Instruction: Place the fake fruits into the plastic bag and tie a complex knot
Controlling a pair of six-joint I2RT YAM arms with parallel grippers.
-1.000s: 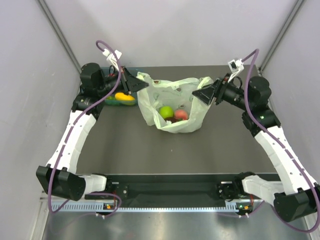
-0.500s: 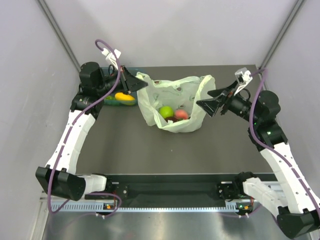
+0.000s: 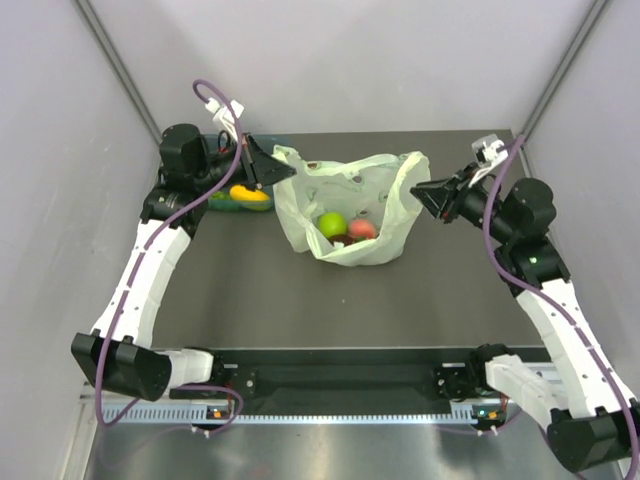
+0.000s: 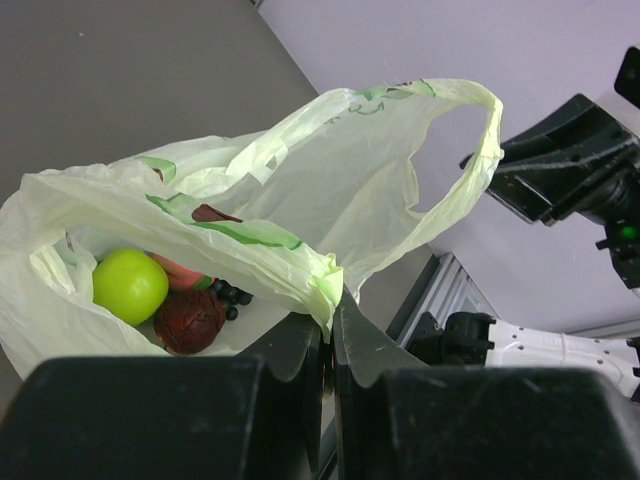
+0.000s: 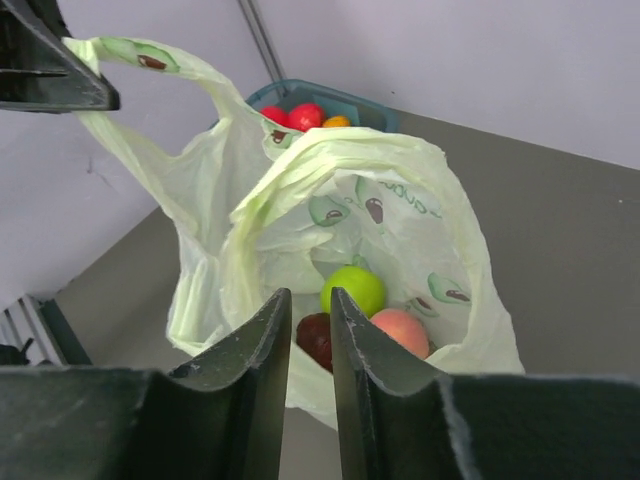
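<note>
The pale green plastic bag point(image 3: 350, 250) stands open mid-table, its mouth stretched to the left. My left gripper point(image 3: 268, 172) is shut on its left handle, pinched at the fingertips point(image 4: 318, 330). Inside the plastic bag point(image 4: 330, 190) lie fake fruits: a green apple point(image 3: 332, 223), a pink peach point(image 3: 363, 229), a dark red fruit point(image 4: 188, 320) and dark grapes point(image 4: 230, 294). My right gripper point(image 3: 420, 190) hangs just right of the bag's free right handle point(image 3: 410, 168). Its jaws stand a narrow gap apart, with nothing between them point(image 5: 311, 300).
A teal tub point(image 3: 228, 203) sits at the back left behind the bag, holding a yellow mango point(image 3: 250, 194), red apples point(image 5: 305, 115) and an orange point(image 5: 337, 122). Grey walls close in on the left, right and back.
My right gripper drew back from the bag's right side, opened wide, then narrowed its jaws beside the right handle. The left gripper and the bag stayed put.
</note>
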